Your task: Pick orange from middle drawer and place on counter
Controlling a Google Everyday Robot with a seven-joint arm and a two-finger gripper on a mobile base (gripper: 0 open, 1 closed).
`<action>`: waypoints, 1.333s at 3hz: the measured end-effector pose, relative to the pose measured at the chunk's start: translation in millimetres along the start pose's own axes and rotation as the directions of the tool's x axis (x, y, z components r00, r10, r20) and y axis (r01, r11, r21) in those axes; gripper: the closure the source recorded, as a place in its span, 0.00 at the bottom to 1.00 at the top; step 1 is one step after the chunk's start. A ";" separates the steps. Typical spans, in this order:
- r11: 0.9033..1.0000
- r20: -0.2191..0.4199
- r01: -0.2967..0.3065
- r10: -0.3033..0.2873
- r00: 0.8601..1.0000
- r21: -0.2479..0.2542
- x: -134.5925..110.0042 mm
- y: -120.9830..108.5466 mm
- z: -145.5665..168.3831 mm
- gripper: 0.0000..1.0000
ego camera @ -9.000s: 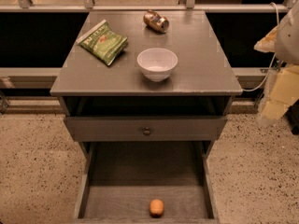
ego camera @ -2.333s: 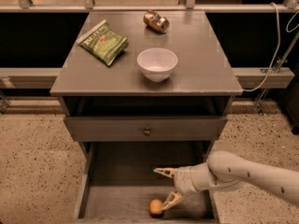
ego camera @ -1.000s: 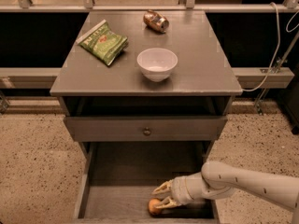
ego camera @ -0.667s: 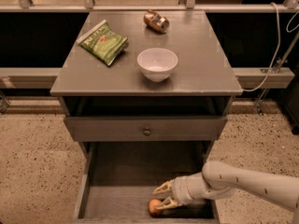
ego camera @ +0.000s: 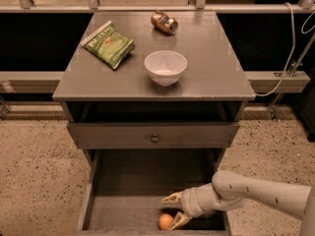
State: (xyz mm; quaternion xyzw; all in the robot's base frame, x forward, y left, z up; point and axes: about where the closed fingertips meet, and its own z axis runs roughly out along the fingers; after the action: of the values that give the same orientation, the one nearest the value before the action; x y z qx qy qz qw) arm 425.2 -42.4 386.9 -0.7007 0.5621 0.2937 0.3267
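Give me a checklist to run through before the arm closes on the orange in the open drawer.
1. Middle drawer pulled out far enough to reach in: ok.
2. Orange in sight, lying near the drawer's front edge: ok.
3. Pincer down inside the drawer, fingers spread: ok.
4. Orange centred between the fingers: cannot tell; it sits close by the lower finger, not clearly in the gap.
5. Bare spot on the counter, to the right of the white bowl: ok.
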 end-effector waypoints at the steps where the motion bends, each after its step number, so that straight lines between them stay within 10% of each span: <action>1: 1.000 0.001 0.001 -0.001 1.000 -0.003 0.2 0.3 0.6 0.45; 3: 1.000 -0.004 0.002 -0.002 1.000 -0.018 1.7 1.6 2.4 0.93; 4: 1.000 -0.005 0.002 -0.002 1.000 -0.018 1.6 1.6 2.2 1.00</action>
State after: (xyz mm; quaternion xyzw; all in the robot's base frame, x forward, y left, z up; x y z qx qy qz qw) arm 423.8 -41.9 384.1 -0.7049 0.5595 0.2969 0.3192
